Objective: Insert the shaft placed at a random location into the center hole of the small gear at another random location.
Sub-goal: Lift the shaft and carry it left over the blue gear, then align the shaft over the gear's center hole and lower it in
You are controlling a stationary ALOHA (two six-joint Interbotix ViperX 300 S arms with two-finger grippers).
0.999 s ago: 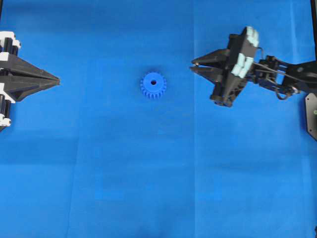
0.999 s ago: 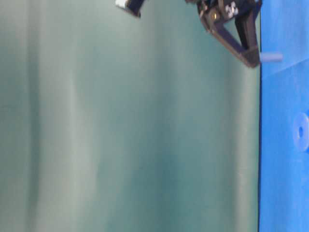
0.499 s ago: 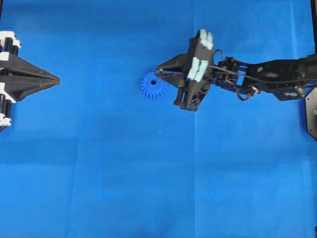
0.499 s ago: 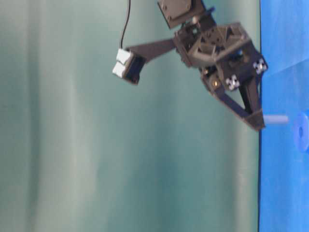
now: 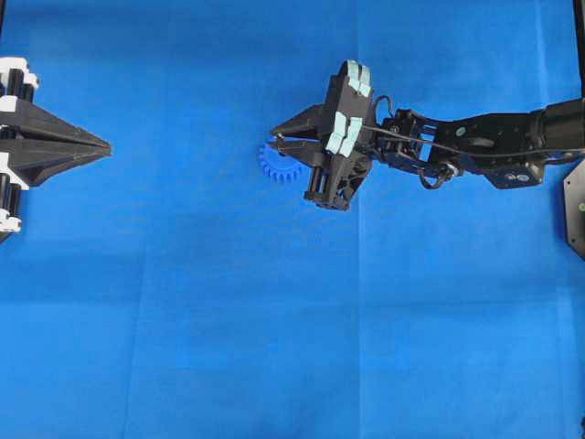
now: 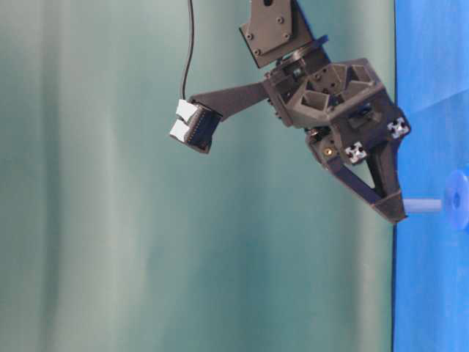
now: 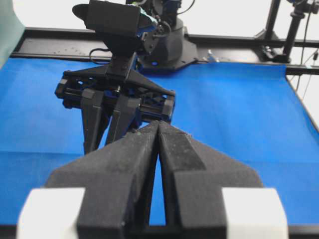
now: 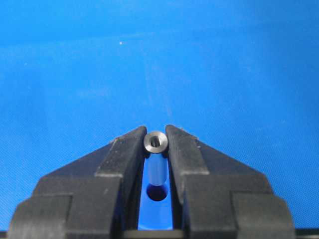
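Shaft: the short, thin, silvery-grey metal pin sits clamped between the right gripper's black fingertips, its shiny round end facing the wrist camera.
Shaft position: in the table-level view the pin sticks out past the fingertips, its free end just at the face of the gear; whether it has entered the hole I cannot tell.
Gear: the small bright blue plastic toothed wheel lies flat on the blue cloth, near the middle of the overhead view, partly hidden under the right gripper.
Center hole: a small dark round opening shows between the jaws, directly beyond the pin, so the two look nearly lined up.
Left gripper: the black pincer is pressed shut with nothing in it, parked at the left edge, well apart from the gear.
Handling: the pin is likely light, rigid and slick, so a narrow grip near one end, as here, leaves the rest free to enter; it could tilt or slip if pushed off-axis. The gear looks light enough to slide on the cloth.
Overhead view only: shows the gear's teeth and place on the cloth, but only the end of the pin.
Table-level view only: shows how far the pin protrudes and how close it is to the gear.
Right wrist view only: shows pin and hole in line.
Left wrist view: the closed left jaws, the right arm beyond; neither pin nor gear is visible.
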